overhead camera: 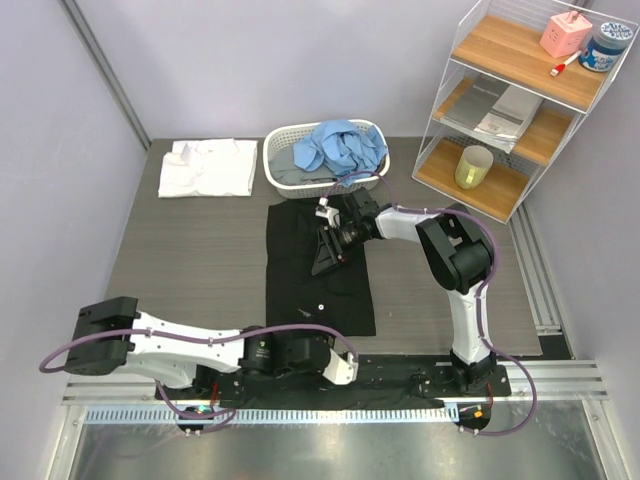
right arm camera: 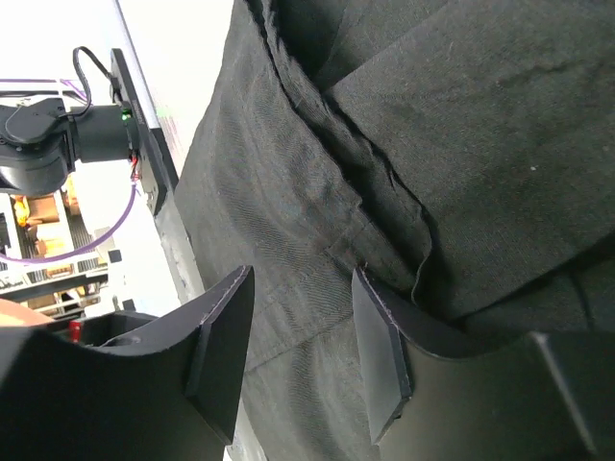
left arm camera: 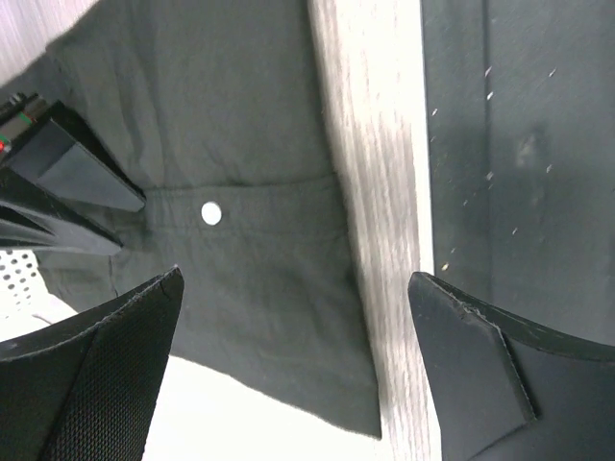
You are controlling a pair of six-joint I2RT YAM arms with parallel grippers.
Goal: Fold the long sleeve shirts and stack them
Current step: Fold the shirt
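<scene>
Black shirt (overhead camera: pixel 320 290), centre of table (overhead camera: pixel 200 250), part-folded into a long panel; white shirt (overhead camera: pixel 208 167) folded far left, blue shirt (overhead camera: pixel 340 145) waiting in basket (overhead camera: pixel 275 150), none stacked; left gripper (left arm camera: pixel 296 279) spread wide by near hem, right gripper (right arm camera: pixel 301 274) parted above far half, both empty.

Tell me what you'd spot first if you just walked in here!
The big black shirt spread flat in the middle of the table grabs the eye, with the right pincer open over its upper part. Behind it, a light blue shirt is heaped in a white basket, and a folded white shirt lies to the basket's left.
</scene>
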